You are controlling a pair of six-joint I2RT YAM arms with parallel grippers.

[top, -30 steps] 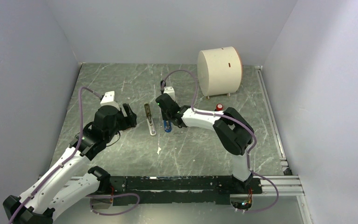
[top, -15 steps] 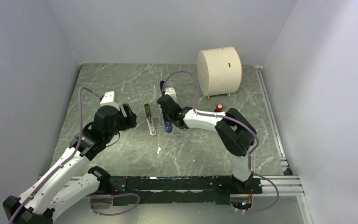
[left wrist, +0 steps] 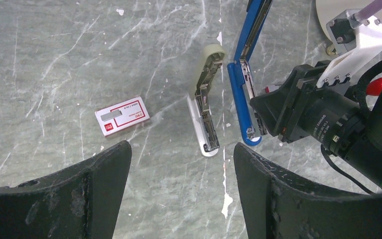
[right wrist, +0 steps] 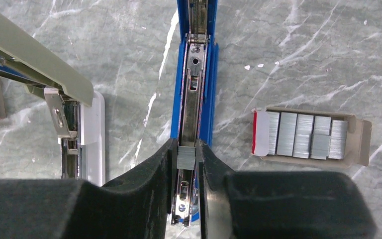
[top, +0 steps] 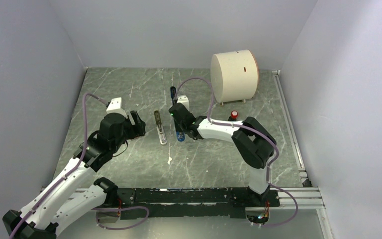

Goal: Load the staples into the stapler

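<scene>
The blue stapler (right wrist: 199,84) lies open on the marble table, its metal channel facing up and its lid swung away at the far end (top: 173,92). My right gripper (right wrist: 186,149) hangs over the channel's near end, opening around a short grey block of staples (right wrist: 186,158) that lies in the channel. In the top view it (top: 180,128) covers the stapler's front. The left wrist view shows the blue stapler (left wrist: 238,99) too. My left gripper (left wrist: 179,164) hovers open to the left, holding nothing.
A second, grey-white stapler (top: 159,128) lies open just left of the blue one. An open box of staple strips (right wrist: 303,135) sits to the right. A small red-and-white box (left wrist: 122,115) lies on the left. A cream cylinder (top: 234,74) and a red knob (top: 234,114) stand at the back right.
My right gripper has shifted slightly along the blue stapler toward its near end, now letting go of the staples. The left arm has not moved.
</scene>
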